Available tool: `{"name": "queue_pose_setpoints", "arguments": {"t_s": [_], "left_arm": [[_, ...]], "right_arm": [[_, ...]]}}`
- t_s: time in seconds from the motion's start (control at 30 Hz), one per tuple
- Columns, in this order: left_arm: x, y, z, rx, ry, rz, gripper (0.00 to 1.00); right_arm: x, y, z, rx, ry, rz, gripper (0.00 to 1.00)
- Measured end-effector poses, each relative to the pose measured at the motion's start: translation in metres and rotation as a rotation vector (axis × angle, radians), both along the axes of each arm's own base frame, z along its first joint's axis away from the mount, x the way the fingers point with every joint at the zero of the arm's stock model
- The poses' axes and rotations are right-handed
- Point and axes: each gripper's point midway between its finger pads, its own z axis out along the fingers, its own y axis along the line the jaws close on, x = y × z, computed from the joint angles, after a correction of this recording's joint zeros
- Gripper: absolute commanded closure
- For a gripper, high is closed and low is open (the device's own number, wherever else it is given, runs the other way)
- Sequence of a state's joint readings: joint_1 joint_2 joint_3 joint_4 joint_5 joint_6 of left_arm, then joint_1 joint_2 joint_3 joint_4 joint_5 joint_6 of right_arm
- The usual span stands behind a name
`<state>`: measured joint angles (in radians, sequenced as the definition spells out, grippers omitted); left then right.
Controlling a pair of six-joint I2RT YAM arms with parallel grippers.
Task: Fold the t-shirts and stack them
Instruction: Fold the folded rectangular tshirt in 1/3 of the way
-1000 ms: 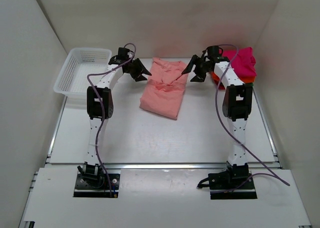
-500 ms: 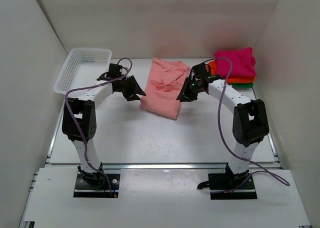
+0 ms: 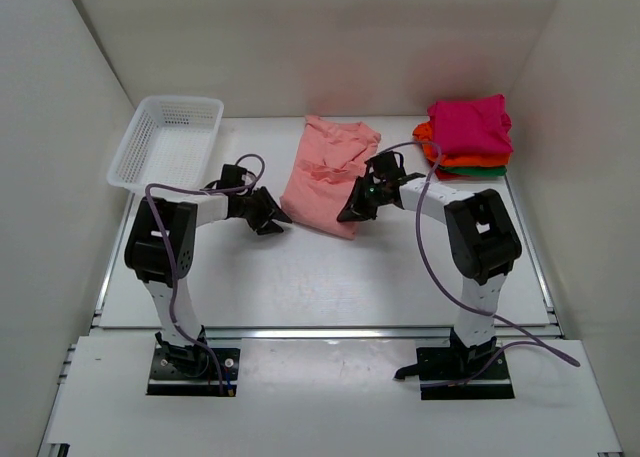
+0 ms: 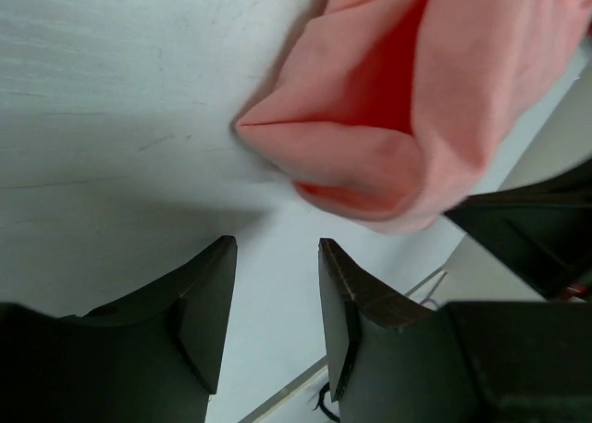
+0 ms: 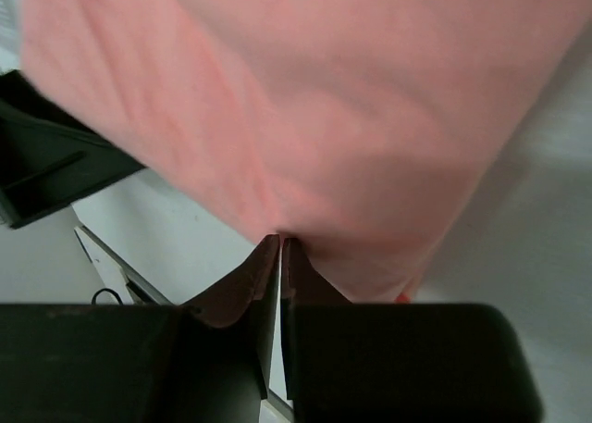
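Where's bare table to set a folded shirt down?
Free: near table strip, between salmon shirt and arm bases; far gap between shirt and stack. Crowded: left hand and right hand at shirt's near corners; basket far left.

We find the pink shirt (image 5: 305, 99) filling the upper part of the view, its cloth smooth with soft creases and slightly blurred. The gripper (image 5: 279, 247) stands at the bottom. Its two dark fingers (image 5: 231, 293) are pressed together, and their tips touch the shirt's lower edge. We cannot tell whether cloth is pinched between them. The white table (image 5: 536, 256) shows at right and lower left. A dark part (image 5: 46, 173) sits at the left edge, just beside the shirt; we cannot identify it.
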<state>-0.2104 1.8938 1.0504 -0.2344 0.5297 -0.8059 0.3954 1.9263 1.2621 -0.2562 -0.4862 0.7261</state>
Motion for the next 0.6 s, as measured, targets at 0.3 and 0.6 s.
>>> {"name": "queue_pose_setpoints", "arguments": {"t_s": [0.3, 0.6], "left_arm": [[0.064, -0.033, 0.066, -0.232, -0.200, 0.074, 0.51], [0.053, -0.042, 0.020, -0.240, -0.082, 0.079, 0.54]], "right_arm": [[-0.024, -0.009, -0.040, -0.029, 0.119, 0.007, 1.00], [-0.022, -0.020, -0.042, -0.032, 0.132, 0.019, 0.99]]}}
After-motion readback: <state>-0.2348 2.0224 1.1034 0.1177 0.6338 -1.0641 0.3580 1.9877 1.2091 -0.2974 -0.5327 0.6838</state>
